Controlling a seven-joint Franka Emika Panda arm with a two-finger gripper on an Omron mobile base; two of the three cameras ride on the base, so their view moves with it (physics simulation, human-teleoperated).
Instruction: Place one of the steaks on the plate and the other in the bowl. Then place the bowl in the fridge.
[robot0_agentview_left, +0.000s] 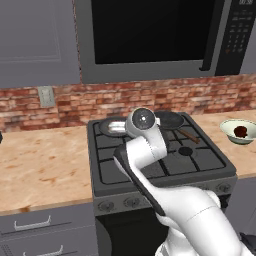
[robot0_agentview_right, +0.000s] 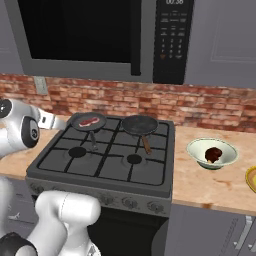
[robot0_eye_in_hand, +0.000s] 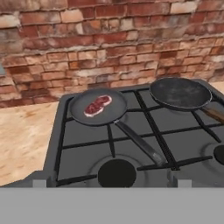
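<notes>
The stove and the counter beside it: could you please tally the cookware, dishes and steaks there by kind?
Frying pans: 2, left pan, right pan
Steaks: 2, red steak, dark steak
Bowls: 1, bowl
Plates: 1, plate
Total: 6

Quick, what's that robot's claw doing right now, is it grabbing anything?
Gripper: open, holding nothing, hovering above the stove and facing the red steak in the pan.

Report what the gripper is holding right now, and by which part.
Nothing is held. The gripper is open above the stove's front; the red steak lies untouched in its pan.
</notes>
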